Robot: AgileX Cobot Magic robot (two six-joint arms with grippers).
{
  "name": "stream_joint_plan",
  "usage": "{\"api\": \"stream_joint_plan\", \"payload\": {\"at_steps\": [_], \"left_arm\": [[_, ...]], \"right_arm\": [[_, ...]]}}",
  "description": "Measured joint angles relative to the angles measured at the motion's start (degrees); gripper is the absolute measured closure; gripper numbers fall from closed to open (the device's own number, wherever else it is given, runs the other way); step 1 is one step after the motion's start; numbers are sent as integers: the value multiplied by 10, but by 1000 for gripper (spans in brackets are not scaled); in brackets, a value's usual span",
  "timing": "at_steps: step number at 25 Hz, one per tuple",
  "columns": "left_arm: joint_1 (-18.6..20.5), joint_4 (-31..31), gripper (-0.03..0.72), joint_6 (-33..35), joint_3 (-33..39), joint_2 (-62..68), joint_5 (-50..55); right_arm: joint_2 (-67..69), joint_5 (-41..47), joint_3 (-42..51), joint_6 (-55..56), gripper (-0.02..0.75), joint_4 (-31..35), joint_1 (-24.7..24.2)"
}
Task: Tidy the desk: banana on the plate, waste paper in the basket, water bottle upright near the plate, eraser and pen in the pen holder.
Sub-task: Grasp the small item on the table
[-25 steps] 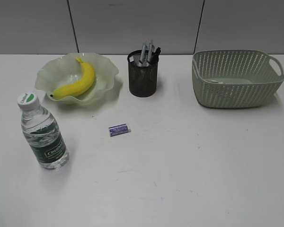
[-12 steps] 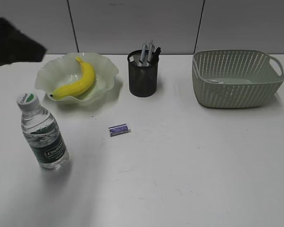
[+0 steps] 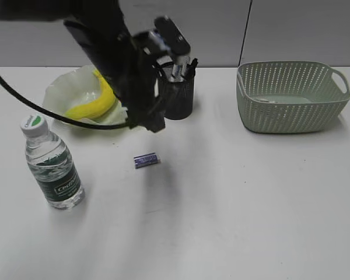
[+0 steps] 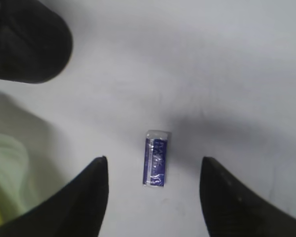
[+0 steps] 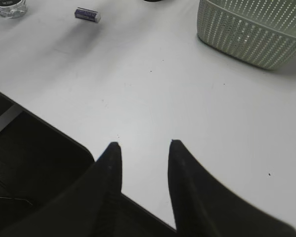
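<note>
A small blue-wrapped eraser (image 3: 146,160) lies on the white desk (image 3: 233,198). My left gripper (image 3: 154,123) hangs open just behind and above it; in the left wrist view the eraser (image 4: 156,158) lies between the spread fingers of the gripper (image 4: 154,159), untouched. The banana (image 3: 93,104) rests in the pale green plate (image 3: 61,87). Left of the eraser stands the water bottle (image 3: 51,166), upright. Pens (image 3: 181,65) stick out of the black mesh pen holder (image 3: 185,99). I cannot make out the waste paper inside the basket (image 3: 291,96). My right gripper (image 5: 145,144) is open and empty.
My left arm (image 3: 105,41) crosses over the plate and part of the pen holder. In the right wrist view the desk's front edge (image 5: 49,126) runs under the gripper, with the basket (image 5: 246,34) far right and the eraser (image 5: 87,14) far left.
My left arm has swung in from the upper left, over the plate, to hang above the eraser. Nothing on the desk has moved.
</note>
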Motion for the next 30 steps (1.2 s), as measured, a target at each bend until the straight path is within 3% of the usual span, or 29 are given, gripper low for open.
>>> {"api": "stream_joint_plan", "payload": {"at_steps": [5, 19, 22, 26, 30], "left_arm": [[-9, 39, 243, -1, -46, 98, 40], [-8, 53, 258, -6, -91, 199, 46], [-8, 57, 316, -20, -94, 205, 52], [-8, 70, 515, -26, -97, 208, 57], [-8, 71, 510, -26, -104, 207, 58]], "right_arm": [[0, 0, 0, 0, 469, -1, 0], [0, 0, 0, 0, 470, -5, 0], [0, 0, 0, 0, 470, -6, 0], [0, 0, 1, 0, 470, -11, 0], [0, 0, 1, 0, 470, -11, 0]]}}
